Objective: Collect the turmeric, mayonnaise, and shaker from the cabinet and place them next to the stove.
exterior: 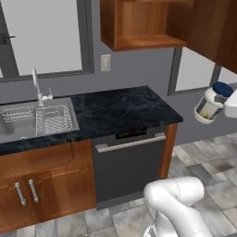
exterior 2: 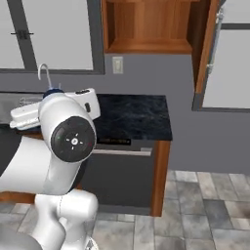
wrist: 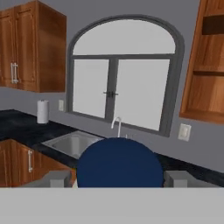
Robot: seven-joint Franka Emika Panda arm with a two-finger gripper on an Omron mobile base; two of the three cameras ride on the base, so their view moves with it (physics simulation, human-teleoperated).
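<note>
Mayonnaise: the squat white jar (exterior: pixel 209 105) with its dark blue lid is up in the air at the right edge of the left base view, tilted, lid toward the upper right, well clear of the counter. In the hand view that blue lid (wrist: pixel 119 162) sits right in front of the camera, between the two finger tips.
Gripper: the gripper (wrist: pixel 119 177) has a grey finger on each side of the lid, jaws spread wide and clamped on the mayonnaise jar.
Arm: the white arm (exterior 2: pixel 68 132) bulks large at the left of the right base view, its round dark joint facing the camera.
Cabinet: the reddish-brown wall cabinet (exterior: pixel 139 28) stands open above the counter, plain wood inside, and the shelf floor on show looks bare.
Counter: a dark speckled counter (exterior: pixel 120 109) runs below the cabinet, with a dark dishwasher front (exterior: pixel 127 164) under it.
Sink: a steel sink (exterior: pixel 32 121) with a wire rack and a tall faucet (exterior: pixel 38 88) lies to the left, under the big window (wrist: pixel 120 83).
Further off: a white paper towel roll (wrist: pixel 42 111) stands on the counter past the sink in the hand view.
</note>
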